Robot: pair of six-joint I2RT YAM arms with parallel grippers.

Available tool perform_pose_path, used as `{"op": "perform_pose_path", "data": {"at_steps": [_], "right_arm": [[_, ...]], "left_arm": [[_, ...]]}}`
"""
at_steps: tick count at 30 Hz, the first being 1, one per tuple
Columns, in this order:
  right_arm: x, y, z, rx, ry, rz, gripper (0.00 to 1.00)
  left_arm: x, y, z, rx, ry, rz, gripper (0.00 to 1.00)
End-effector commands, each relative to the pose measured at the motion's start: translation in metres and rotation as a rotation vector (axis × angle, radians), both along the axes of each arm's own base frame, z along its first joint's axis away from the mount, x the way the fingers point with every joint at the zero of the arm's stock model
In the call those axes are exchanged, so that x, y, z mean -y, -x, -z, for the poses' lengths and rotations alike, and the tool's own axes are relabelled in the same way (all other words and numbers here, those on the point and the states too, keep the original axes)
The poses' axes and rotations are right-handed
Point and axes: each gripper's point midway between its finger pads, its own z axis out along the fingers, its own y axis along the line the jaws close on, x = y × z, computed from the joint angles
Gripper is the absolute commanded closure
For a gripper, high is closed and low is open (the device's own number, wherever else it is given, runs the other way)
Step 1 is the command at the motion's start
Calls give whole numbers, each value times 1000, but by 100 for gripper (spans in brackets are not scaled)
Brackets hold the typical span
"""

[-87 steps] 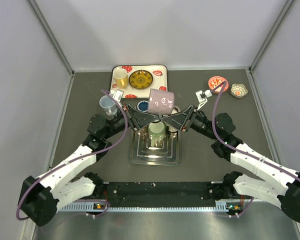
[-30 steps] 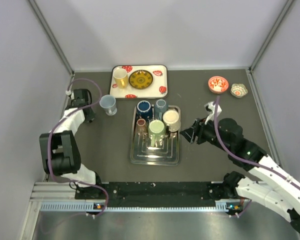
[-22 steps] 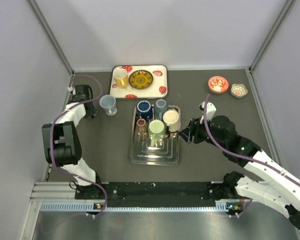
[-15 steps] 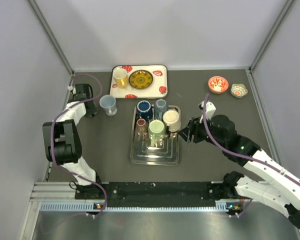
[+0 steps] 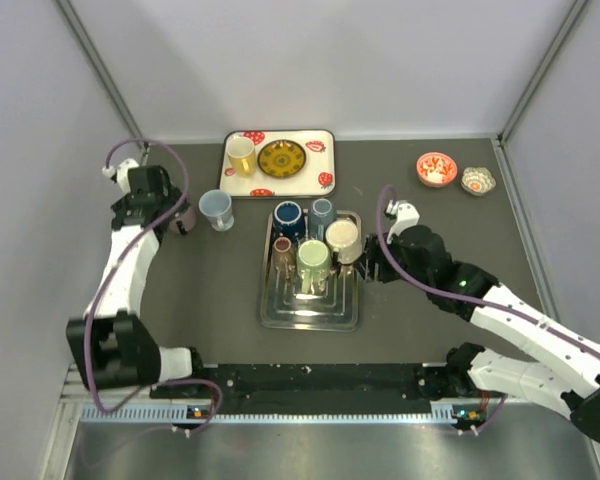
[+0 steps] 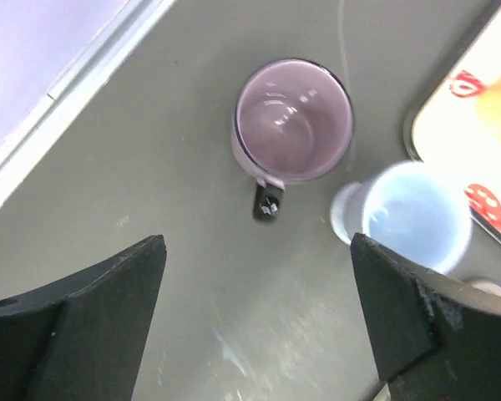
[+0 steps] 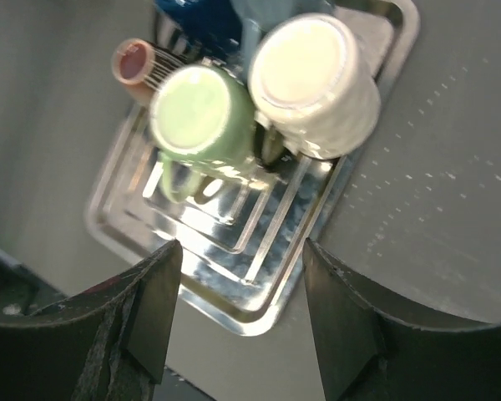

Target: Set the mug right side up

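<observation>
A lilac mug (image 6: 294,119) stands upright on the table, mouth up, its dark handle toward my left gripper (image 6: 256,251). That gripper hovers above it, open and empty. In the top view the left gripper (image 5: 168,212) is at the table's far left and the arm hides most of this mug. My right gripper (image 7: 242,251) (image 5: 365,265) is open over the right rim of the metal tray (image 7: 259,317). On that tray a green mug (image 7: 202,113) and a cream mug (image 7: 313,71) sit bottom up.
A light blue cup (image 6: 413,213) stands right beside the lilac mug. The metal tray (image 5: 310,318) also carries a dark blue mug (image 5: 287,215), a grey-blue cup (image 5: 322,210) and a striped brown cup (image 5: 282,250). A strawberry tray (image 5: 325,150) sits behind; small bowls (image 5: 435,168) lie far right.
My left gripper has opened wide and lifted away from the lilac mug, the arm stretching out. My right gripper has moved right and down, over the metal tray.
</observation>
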Motion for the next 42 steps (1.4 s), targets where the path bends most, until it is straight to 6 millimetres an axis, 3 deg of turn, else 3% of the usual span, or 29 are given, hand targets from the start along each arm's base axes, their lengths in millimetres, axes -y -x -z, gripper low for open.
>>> {"op": "perform_pose_path", "data": {"at_steps": [1, 2, 3, 5, 6, 8, 9, 11, 20, 21, 23, 28, 31, 36, 42], "right_arm": [[-8, -16, 3, 50, 128, 47, 40], [-11, -18, 4, 48, 151, 51, 40], [-18, -17, 1, 38, 173, 36, 40], [-34, -13, 15, 21, 259, 13, 39], [-41, -15, 11, 28, 266, 23, 39], [-48, -17, 25, 10, 309, 43, 39], [-50, -20, 25, 0, 297, 75, 39], [-54, -25, 33, -18, 309, 98, 39], [-118, -22, 36, -105, 260, 97, 42], [-122, -22, 47, -138, 264, 113, 42], [-130, -22, 49, -172, 233, 136, 42], [-136, -22, 66, -228, 226, 189, 42], [-136, -22, 74, -254, 232, 222, 42], [-141, -24, 83, -280, 237, 241, 44], [-144, -30, 88, -284, 251, 255, 51]], "left_arm": [[30, 43, -27, 83, -4, 47, 1], [56, 46, -29, 100, 1, 123, 1], [69, 54, -38, 138, 7, 159, 1], [105, 70, -24, 132, 42, 263, 1], [114, 77, -29, 171, 62, 289, 1], [133, 92, -14, 168, 111, 336, 1], [136, 97, -20, 205, 135, 347, 1], [142, 107, -10, 201, 177, 363, 1], [140, 126, 4, 175, 231, 329, 1], [137, 126, 6, 170, 223, 314, 1], [133, 128, 11, 162, 226, 277, 1], [108, 137, 31, 110, 214, 65, 3], [103, 142, 46, 39, 198, 16, 7], [104, 144, 52, 5, 207, -5, 10], [102, 143, 46, 38, 205, -5, 14]]}}
